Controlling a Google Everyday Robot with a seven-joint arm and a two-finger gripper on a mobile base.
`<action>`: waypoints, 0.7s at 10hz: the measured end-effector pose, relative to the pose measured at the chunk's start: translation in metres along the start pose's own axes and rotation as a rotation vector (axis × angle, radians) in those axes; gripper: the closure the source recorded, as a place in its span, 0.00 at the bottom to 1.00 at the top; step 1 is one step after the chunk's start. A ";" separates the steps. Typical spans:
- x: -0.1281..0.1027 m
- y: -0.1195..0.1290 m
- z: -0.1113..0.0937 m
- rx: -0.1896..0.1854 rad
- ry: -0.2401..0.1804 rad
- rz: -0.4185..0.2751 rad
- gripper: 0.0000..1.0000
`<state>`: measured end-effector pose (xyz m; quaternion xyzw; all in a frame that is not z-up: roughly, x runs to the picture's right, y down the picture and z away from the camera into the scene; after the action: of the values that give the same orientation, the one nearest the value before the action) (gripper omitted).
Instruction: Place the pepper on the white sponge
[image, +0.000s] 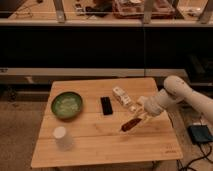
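Clamped in the closed hand (140, 118), right of frame centre: pepper (129, 124), sticking out to the hand's lower left, over the bench (100, 145). Long axis diagonal, free tip toward the frame's lower left.
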<state>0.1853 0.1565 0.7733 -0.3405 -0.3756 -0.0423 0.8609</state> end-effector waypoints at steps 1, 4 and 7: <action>0.009 -0.007 -0.012 0.059 0.006 0.049 0.89; 0.027 -0.015 -0.041 0.179 0.025 0.120 0.89; 0.046 -0.015 -0.069 0.279 0.053 0.179 0.89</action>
<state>0.2556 0.1110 0.7796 -0.2485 -0.3231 0.0785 0.9098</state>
